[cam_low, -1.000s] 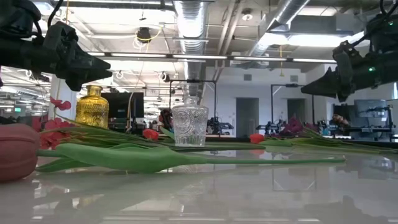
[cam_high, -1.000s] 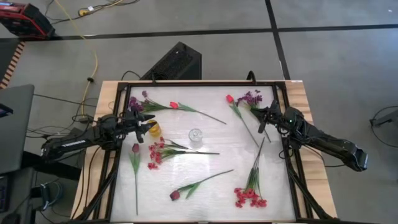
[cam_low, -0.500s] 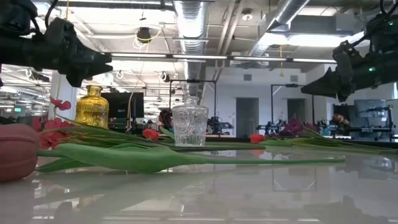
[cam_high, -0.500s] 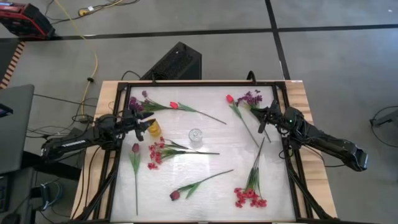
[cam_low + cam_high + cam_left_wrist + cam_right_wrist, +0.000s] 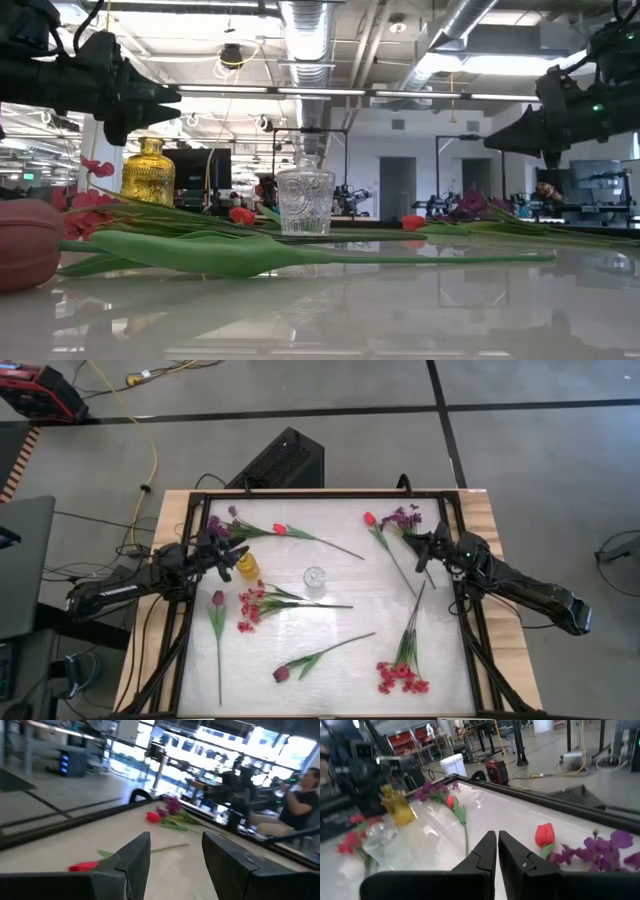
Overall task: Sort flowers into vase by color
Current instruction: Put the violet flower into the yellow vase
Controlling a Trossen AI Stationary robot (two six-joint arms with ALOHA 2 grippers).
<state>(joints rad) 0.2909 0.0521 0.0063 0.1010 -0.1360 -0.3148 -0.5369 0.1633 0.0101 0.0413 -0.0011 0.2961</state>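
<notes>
Flowers lie flat on the white table: a purple spray (image 5: 216,526) and a red tulip (image 5: 280,529) at the far left, a red tulip (image 5: 369,518) and a purple spray (image 5: 405,517) at the far right. Red-pink sprays (image 5: 254,604) (image 5: 400,677) and maroon tulips (image 5: 218,598) (image 5: 282,673) lie nearer. A yellow vase (image 5: 247,567) and a clear glass vase (image 5: 314,579) stand upright. My left gripper (image 5: 238,554) hovers open above the yellow vase (image 5: 148,172). My right gripper (image 5: 424,546) hovers shut near the right purple spray (image 5: 607,847). Neither holds anything.
A black frame (image 5: 320,493) runs around the table top. Free white surface lies between the glass vase and the right-hand flowers. Beyond the table a person (image 5: 300,805) sits in the room.
Both grippers have stayed in place above the table. My left wrist has rolled a little about its own pointing line, and so has my right. No flower or vase has moved.
</notes>
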